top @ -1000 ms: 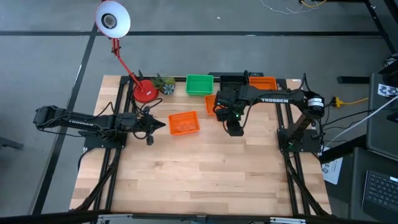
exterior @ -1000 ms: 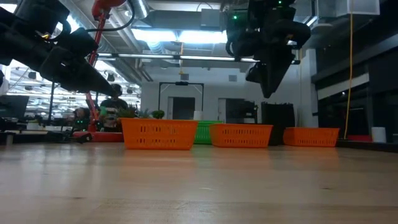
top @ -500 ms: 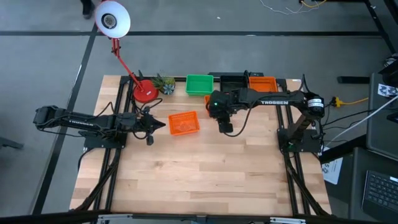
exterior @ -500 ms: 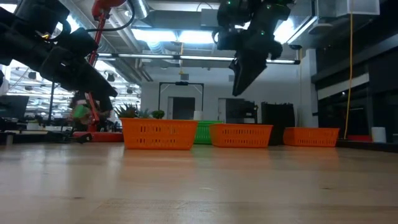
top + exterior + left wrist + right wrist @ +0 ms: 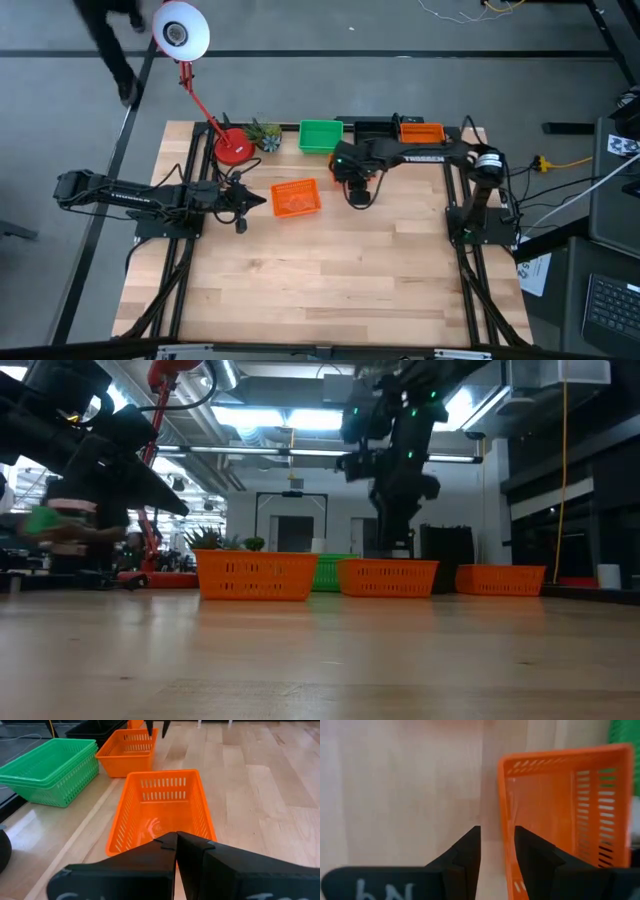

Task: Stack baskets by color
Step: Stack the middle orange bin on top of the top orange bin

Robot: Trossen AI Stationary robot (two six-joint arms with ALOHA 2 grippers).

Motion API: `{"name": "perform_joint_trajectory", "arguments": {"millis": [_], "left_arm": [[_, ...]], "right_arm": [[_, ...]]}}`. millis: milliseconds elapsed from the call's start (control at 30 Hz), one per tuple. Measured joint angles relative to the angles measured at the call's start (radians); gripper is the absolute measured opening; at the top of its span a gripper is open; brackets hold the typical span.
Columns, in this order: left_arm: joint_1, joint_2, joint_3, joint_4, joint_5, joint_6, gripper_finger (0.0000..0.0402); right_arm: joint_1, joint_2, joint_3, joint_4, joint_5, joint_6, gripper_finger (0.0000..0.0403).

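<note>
Three orange baskets stand on the table: one (image 5: 296,198) just ahead of my left gripper (image 5: 252,201), which hovers shut; a middle one (image 5: 388,576), (image 5: 555,805); one at the far right (image 5: 421,131). A green basket stack (image 5: 320,136) sits at the far edge, with a black basket (image 5: 372,124) beside it. My right gripper (image 5: 497,832) points down, open, over the middle basket's side wall (image 5: 503,810), one finger on each side of it. I cannot tell whether it touches.
A red-based lamp (image 5: 232,147) and a small plant (image 5: 265,133) stand at the far left of the table. The near half of the wooden table (image 5: 320,290) is bare. A person (image 5: 110,40) passes on the floor beyond the table.
My right gripper has gone toward the table's left and far edge and down. It has tipped from a slant to nearly straight down over the middle orange basket. A person has walked past behind the table.
</note>
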Motion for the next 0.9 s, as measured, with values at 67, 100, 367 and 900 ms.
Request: {"name": "perform_joint_trajectory", "arguments": {"millis": [67, 100, 367, 900], "left_arm": [[0.0, 0.0, 0.0, 0.0, 0.0, 0.0, 0.0], [0.0, 0.0, 0.0, 0.0, 0.0, 0.0, 0.0], [0.0, 0.0, 0.0, -0.002, 0.0, 0.0, 0.0], [0.0, 0.0, 0.0, -0.007, 0.0, 0.001, 0.0]], "right_arm": [[-0.009, 0.024, 0.0, 0.003, 0.0, -0.001, 0.0119], [-0.011, 0.033, 0.0, 0.004, 0.002, -0.001, 0.0119], [-0.013, 0.114, 0.0, 0.005, 0.091, 0.018, 0.0118], [0.183, 0.008, 0.0, -0.442, 0.141, 0.335, 0.0002]]}}
